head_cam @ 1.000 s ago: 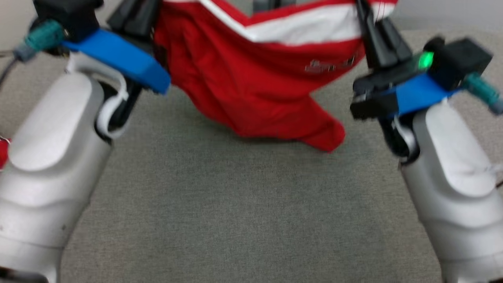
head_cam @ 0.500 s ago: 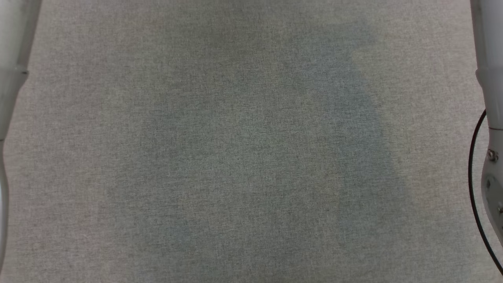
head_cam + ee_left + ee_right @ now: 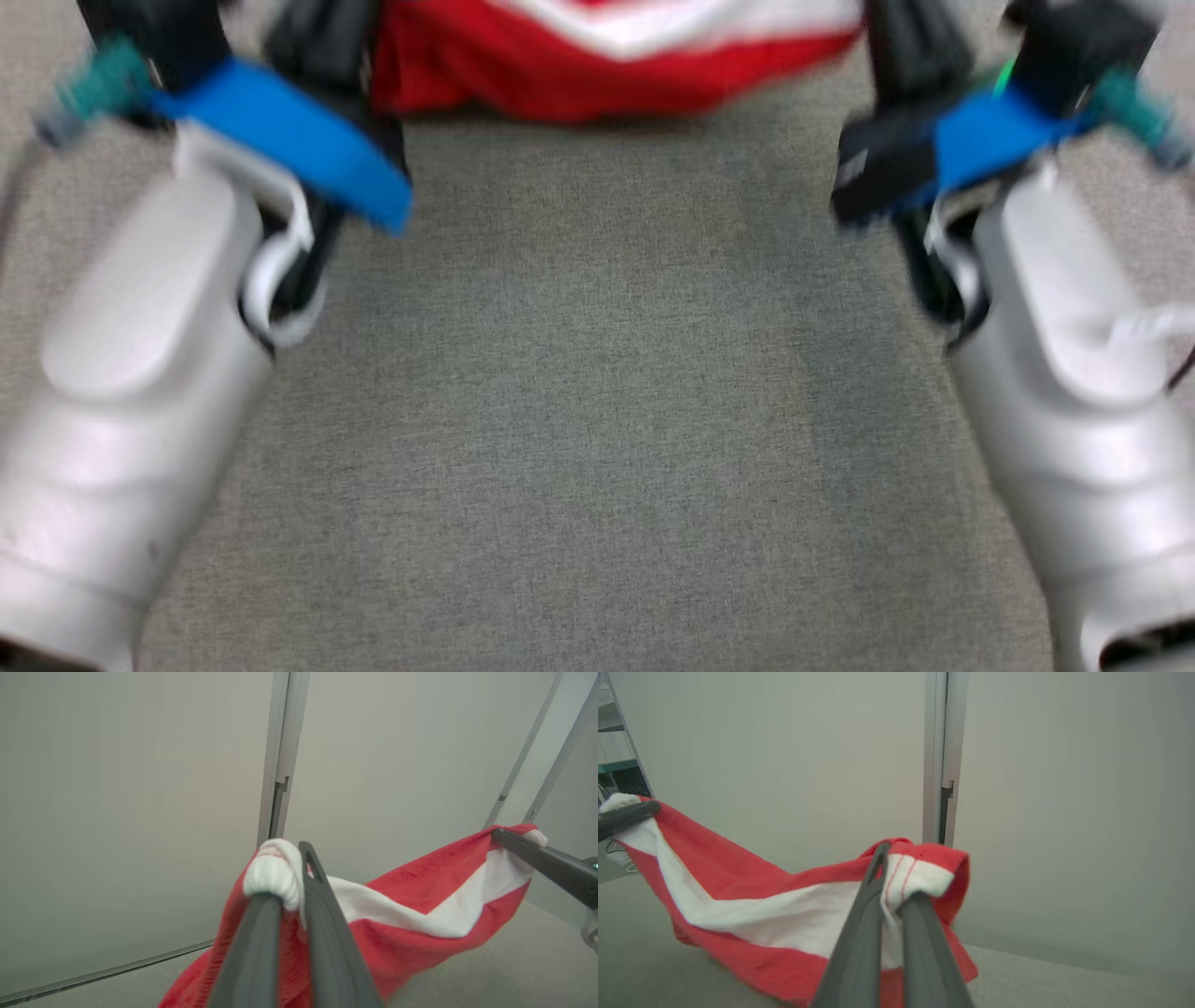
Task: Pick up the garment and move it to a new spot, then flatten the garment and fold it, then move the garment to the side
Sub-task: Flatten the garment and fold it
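1. The left claw (image 3: 292, 877) is clamped on a bunched white-and-red corner of the garment (image 3: 420, 905).
2. The right claw (image 3: 896, 877) is closed tight on the opposite corner, where a white patch with red stitching folds over its tips.
3. The garment, red with a broad white stripe, hangs slung between the two claws. It sags in the middle above the grey worktop (image 3: 597, 420), toward its far edge.
4. Whether the lowest fold touches the worktop, I cannot tell; the head view is blurred.
5. A pale wall (image 3: 784, 742) with a metal post (image 3: 941, 756) stands behind.
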Available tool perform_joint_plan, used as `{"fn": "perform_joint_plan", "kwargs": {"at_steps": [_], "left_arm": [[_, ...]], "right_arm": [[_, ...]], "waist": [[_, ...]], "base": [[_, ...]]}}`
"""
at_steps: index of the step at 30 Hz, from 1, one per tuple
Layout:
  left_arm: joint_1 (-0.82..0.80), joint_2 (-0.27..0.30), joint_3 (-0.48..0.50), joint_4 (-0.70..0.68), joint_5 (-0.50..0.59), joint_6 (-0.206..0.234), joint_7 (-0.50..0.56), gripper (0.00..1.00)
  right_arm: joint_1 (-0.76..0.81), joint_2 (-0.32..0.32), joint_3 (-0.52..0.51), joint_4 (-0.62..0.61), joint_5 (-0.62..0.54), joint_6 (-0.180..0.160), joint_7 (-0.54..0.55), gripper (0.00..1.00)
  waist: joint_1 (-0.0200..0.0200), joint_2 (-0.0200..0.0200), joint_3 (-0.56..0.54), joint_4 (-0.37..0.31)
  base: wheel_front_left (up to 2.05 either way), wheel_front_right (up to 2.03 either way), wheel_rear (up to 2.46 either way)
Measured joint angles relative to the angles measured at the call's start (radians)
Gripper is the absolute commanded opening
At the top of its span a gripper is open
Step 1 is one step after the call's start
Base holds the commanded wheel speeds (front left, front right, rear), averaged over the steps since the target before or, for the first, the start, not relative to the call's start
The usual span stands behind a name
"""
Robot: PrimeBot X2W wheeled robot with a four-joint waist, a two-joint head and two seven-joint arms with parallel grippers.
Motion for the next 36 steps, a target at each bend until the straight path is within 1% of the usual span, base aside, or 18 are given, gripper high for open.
{"fn": "perform_joint_plan", "kwargs": {"at_steps": [4, 8, 10, 12, 16, 22, 26, 28, 32, 36], "left_arm": [[0.227, 0.004, 0.055, -0.066, 0.039, 0.0, 0.0, 0.0], [0.419, 0.003, 0.111, -0.13, 0.082, 0.0, 0.0, 0.0], [0.507, 0.004, 0.127, -0.15, 0.102, 0.0, 0.0, 0.0], [0.581, 0.003, 0.151, -0.169, 0.114, 0.002, 0.0, 0.0], [0.706, 0.002, 0.162, -0.205, 0.143, 0.007, 0.0, 0.0], [0.85, -0.024, 0.16, -0.258, 0.17, 0.025, 0.0, 0.0], [0.921, -0.026, 0.161, -0.301, 0.177, 0.041, 0.0, 0.0], [0.954, -0.019, 0.169, -0.327, 0.177, 0.047, 0.0, 0.0], [0.993, -0.004, 0.163, -0.364, 0.185, 0.053, 0.0, 0.0], [1.004, 0.0, 0.161, -0.373, 0.181, 0.06, 0.0, 0.0]], "right_arm": [[0.19, -0.011, 0.017, -0.058, 0.012, 0.0, 0.0, 0.0], [0.362, -0.026, 0.057, -0.111, 0.018, 0.0, 0.0, 0.0], [0.43, -0.037, 0.077, -0.134, 0.016, 0.0, 0.0, 0.0], [0.496, -0.042, 0.08, -0.158, 0.023, 0.0, 0.0, 0.0], [0.624, -0.058, 0.078, -0.202, 0.037, 0.0, 0.0, 0.0], [0.83, -0.058, 0.024, -0.282, 0.053, 0.0, 0.0, 0.0], [0.953, -0.035, -0.024, -0.347, 0.051, 0.0, 0.0, 0.0], [1.002, -0.025, -0.028, -0.373, 0.049, 0.0, 0.0, 0.0], [1.066, -0.013, -0.056, -0.424, 0.041, 0.0, 0.0, 0.0], [1.08, -0.004, -0.079, -0.457, 0.033, 0.0, 0.007, 0.0]], "waist": [[-0.0001, 0.0, -0.033, 0.002], [-0.0002, 0.0, -0.074, -0.001], [-0.0002, 0.0, -0.096, -0.002], [-0.0002, 0.0, -0.121, -0.004], [-0.0002, 0.0, -0.176, -0.002], [-0.0004, 0.0, -0.259, 0.013], [-0.0003, 0.0, -0.293, 0.033], [-0.0003, 0.0, -0.301, 0.041], [-0.0002, 0.0, -0.303, 0.054], [-0.0001, 0.0, -0.305, 0.057]], "base": [[0.0, 0.0, 0.0], [0.0, 0.0, 0.0], [0.0, 0.0, 0.0], [0.0, 0.0, 0.0], [0.0, 0.0, 0.0], [0.0, 0.0, 0.0], [0.0, 0.0, 0.0], [0.0, 0.0, 0.0], [0.0, 0.0, 0.0], [0.0, 0.0, 0.0]]}}
